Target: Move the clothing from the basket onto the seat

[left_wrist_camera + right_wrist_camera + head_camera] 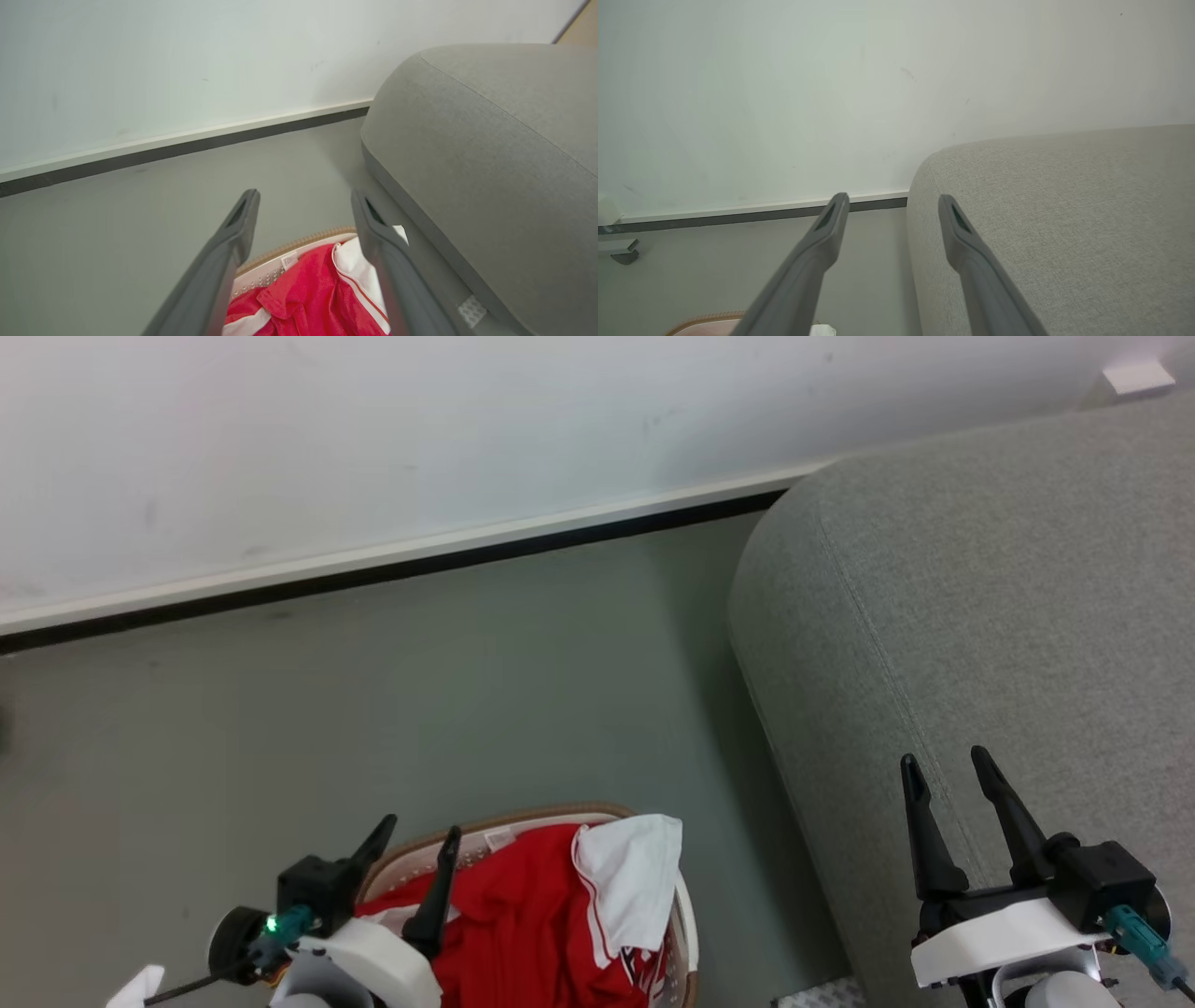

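Red clothing sits in basket; L end effector & R end effector wide open, empty.

Was a smooth grey-green floor, running up to a white wall with a dark strip at its foot. Held a round white plastic basket with little holes and a tan rim, near a big light grey cloth sofa with round edges. Left some bare floor between the two.
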